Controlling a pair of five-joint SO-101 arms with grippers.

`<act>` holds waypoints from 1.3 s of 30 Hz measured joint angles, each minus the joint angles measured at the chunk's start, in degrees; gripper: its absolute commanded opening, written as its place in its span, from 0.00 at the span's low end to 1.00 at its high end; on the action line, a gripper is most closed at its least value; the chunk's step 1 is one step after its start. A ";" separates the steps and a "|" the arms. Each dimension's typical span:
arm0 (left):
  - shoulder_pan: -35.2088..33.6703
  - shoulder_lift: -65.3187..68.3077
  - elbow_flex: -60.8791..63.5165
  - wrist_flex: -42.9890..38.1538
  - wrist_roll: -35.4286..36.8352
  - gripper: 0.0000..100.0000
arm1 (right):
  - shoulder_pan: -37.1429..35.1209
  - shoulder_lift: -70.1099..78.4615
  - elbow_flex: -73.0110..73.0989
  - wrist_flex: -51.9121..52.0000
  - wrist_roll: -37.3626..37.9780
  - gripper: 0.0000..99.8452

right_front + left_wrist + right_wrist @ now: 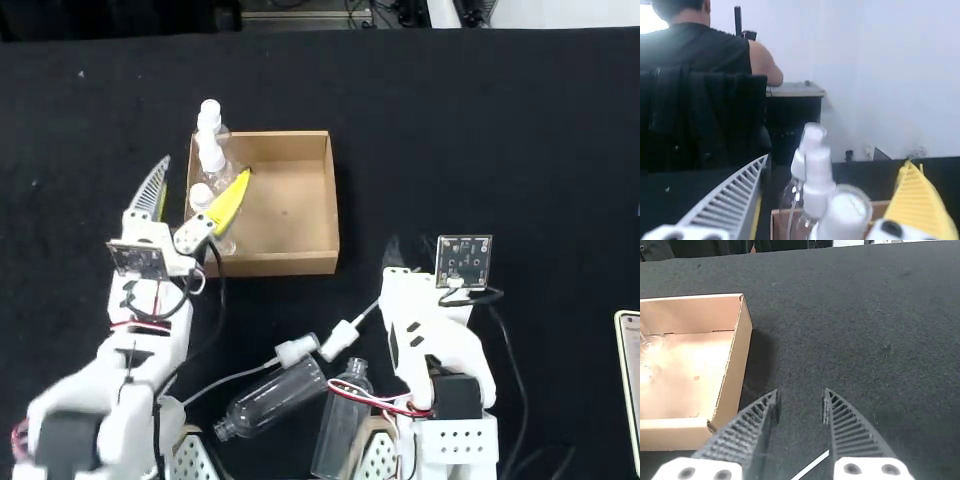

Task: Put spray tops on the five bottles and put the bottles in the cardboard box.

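table (500, 120): black cloth, everything sits on it.
cardboard box (275, 264): open, mid-table, ahead of my left arm.
my left gripper (206, 166): spread wide, straddling the box's left wall; yellow finger inside, grey finger outside. Nearest capped bottle is between the fingers; contact unclear.
my right gripper (800, 397): fingers apart, holding nothing, over the table right of the box.
capped bottles (211, 150): three, upright, along the box's left wall.
bare bottles (272, 398): two, lying by my arm bases.
spray tops (296, 350): two loose, just beside the bare bottles.
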 measured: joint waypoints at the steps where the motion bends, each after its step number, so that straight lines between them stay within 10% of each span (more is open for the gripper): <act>1: -0.09 -3.08 0.00 2.55 0.00 0.36 | 0.00 0.00 0.00 0.00 0.00 0.11; 16: -5.01 -38.24 -21.71 74.29 0.09 0.36 | 0.00 0.00 0.00 0.00 0.00 0.11; 23: -19.96 -38.24 -27.08 77.10 0.09 0.33 | 0.00 0.00 0.00 0.00 0.00 0.11; 29: -33.85 -38.24 -22.15 77.10 0.09 0.03 | 0.00 0.00 0.00 0.00 0.00 0.11; 39: -40.79 -45.89 0.53 77.98 0.09 0.24 | 0.00 0.00 0.00 0.00 0.00 0.11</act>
